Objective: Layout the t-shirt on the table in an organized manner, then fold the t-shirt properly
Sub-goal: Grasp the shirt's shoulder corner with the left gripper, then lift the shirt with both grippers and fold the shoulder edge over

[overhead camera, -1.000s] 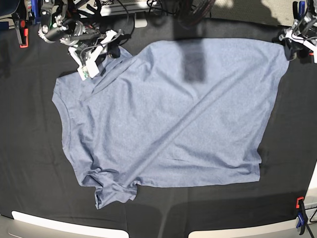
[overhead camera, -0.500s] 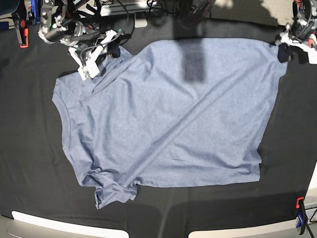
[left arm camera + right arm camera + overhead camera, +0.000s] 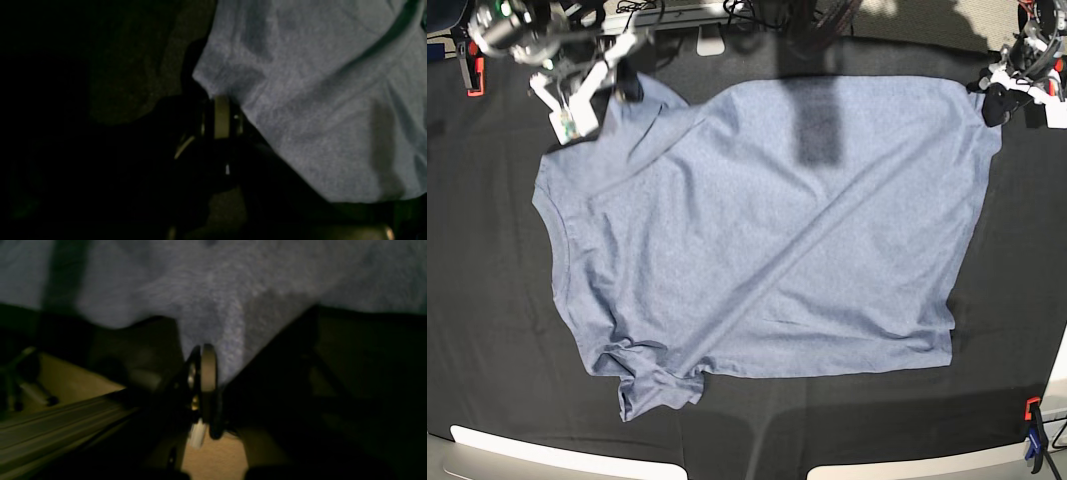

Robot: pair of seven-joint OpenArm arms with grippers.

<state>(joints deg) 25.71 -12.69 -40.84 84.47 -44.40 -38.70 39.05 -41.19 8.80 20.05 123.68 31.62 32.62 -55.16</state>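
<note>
Holding two corners of the light blue-grey heathered cotton t-shirt (image 3: 767, 230) right now, one per arm. My left gripper (image 3: 993, 97) sits at the far right of the base view, jaws pinched together on the shirt's far-right corner; the left wrist cam shows the fabric edge (image 3: 300, 100) tucked right into the closed jaws (image 3: 221, 115), rest of that view v. dark. My right gripper (image 3: 623, 78) is at the far left, clamped tight on the shirt's far-left corner, w/ the cloth lifted a bit there and pulled to a point. Right wrist cam confirms: blue-grey fabric (image 3: 233, 300) narrows down into the closed jaws (image 3: 204, 368), picture blurry tho.

Shirt lies spread over the wide flat table draped in black cloth (image 3: 487, 300), roughly centre, plain side up, no lettering visible. A long diagonal crease runs from near-left to far-right across it. Near-left corner is bunched and rumpled, prob a sleeve; left edge curves in. Right edge slants down to the near-right hem, which lies flat.

Orange-handled clamp (image 3: 471, 73) at the far-left table edge, a blue and orange clamp (image 3: 1033, 437) at the near-right edge. Both well apart from the shirt.
</note>
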